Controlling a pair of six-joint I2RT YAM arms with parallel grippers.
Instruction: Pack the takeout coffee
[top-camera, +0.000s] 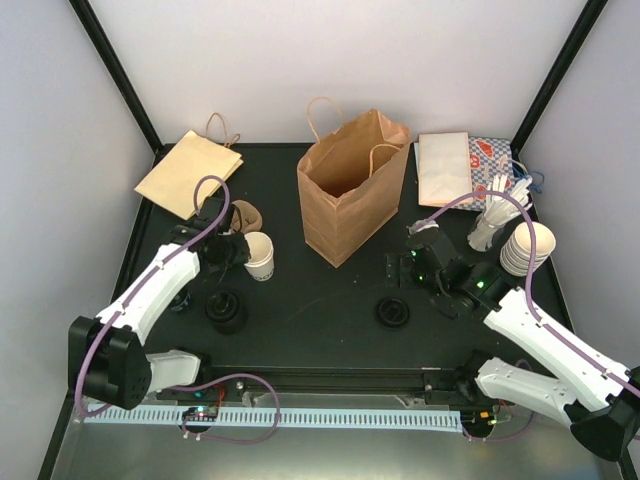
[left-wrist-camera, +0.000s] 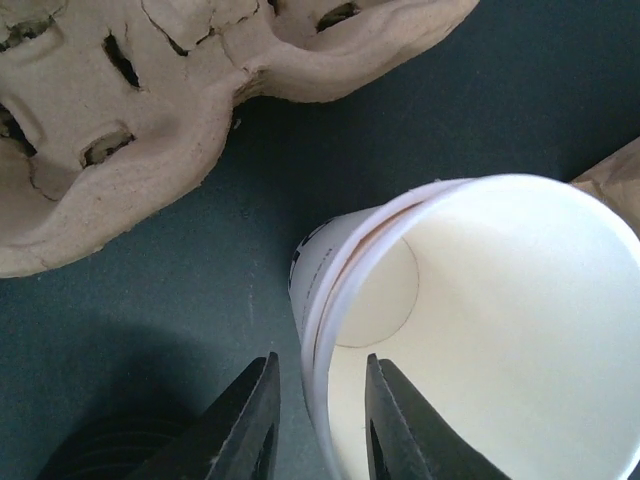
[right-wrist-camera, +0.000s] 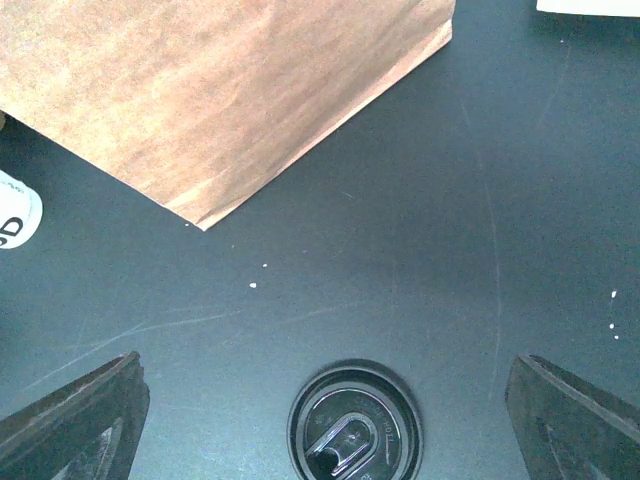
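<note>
White paper takeout coffee cup upright on black table, just beside moulded carrier, left of open brown bag. Grasp step in hand: left gripper astride cup rim, one finger inside, one outside, jaws narrow, apparently not yet pinching. Right gripper wide, empty, above black lid. Next, likely: pinch wall gently, lift, carry into bag.

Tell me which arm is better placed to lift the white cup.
Left: left end effector straddles the rim of the white cup; right end effector hangs open above a black lid.
</note>
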